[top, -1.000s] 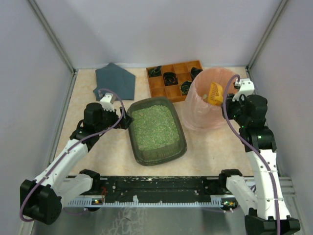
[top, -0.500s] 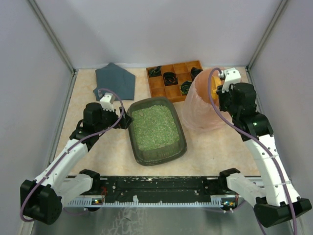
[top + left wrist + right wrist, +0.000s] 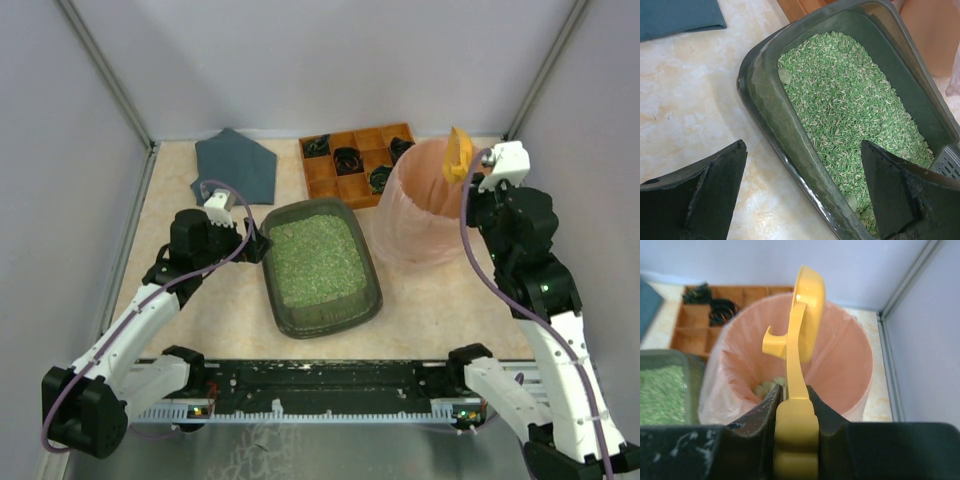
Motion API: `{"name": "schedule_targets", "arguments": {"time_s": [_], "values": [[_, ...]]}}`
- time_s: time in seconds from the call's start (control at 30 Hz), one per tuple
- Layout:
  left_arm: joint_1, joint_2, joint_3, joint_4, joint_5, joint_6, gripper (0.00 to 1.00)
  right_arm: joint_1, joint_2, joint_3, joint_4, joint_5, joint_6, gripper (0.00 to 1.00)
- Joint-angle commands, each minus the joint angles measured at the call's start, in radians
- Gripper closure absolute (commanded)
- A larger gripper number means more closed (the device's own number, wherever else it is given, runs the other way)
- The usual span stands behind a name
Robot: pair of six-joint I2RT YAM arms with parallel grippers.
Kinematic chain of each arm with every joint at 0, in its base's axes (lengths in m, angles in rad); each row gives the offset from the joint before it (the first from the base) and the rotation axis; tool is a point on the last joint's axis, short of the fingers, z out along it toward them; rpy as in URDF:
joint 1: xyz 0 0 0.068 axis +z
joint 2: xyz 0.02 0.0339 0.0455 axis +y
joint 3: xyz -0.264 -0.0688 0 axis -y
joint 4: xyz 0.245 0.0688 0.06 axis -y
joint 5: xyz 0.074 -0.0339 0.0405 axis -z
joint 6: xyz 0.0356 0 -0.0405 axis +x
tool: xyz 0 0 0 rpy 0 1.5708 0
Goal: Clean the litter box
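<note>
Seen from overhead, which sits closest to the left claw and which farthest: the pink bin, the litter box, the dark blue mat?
1. Litter box, its rim between the left gripper's fingers.
2. Dark blue mat, just behind the gripper.
3. Pink bin, far to the right.

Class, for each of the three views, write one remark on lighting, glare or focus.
Top external view: even, diffuse light, only faint shadow beside the litter box. Left wrist view: litter sharp, pale sheen on the box's rim, left claw nearly black. Right wrist view: the yellow scoop carries a small highlight; its handle nearest the lens looks soft.
</note>
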Motion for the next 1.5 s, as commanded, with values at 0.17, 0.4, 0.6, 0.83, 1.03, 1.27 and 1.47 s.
{"name": "schedule_targets", "arguments": {"time_s": [0.17, 0.4, 0.6, 0.83, 1.03, 1.27, 1.47], "values": [[0.010, 0.002, 0.003, 0.028, 0.026, 0.005, 0.00, 0.006, -0.113, 0.019, 0.203, -0.137, 0.163, 1.00], [0.011, 0.002, 0.003, 0.029, 0.029, 0.003, 0.00, 0.006, -0.109, 0.035, 0.213, -0.290, 0.255, 1.00], [0.012, 0.002, 0.003, 0.030, 0.031, 0.003, 0.00, 0.006, -0.087, 0.021, 0.249, -0.401, 0.352, 1.00], [0.012, 0.005, 0.003, 0.035, 0.040, 0.002, 0.01, 0.008, 0.007, 0.000, 0.272, -0.515, 0.506, 1.00], [0.015, 0.007, 0.003, 0.037, 0.044, 0.000, 0.01, 0.094, 0.044, -0.065, 0.333, -0.500, 0.578, 1.00], [0.018, 0.011, 0.003, 0.038, 0.052, -0.001, 0.01, 0.236, 0.092, -0.113, 0.365, -0.411, 0.610, 1.00], [0.019, 0.014, 0.005, 0.037, 0.057, -0.001, 0.01, 0.368, 0.168, -0.139, 0.348, -0.302, 0.638, 1.00]]}}
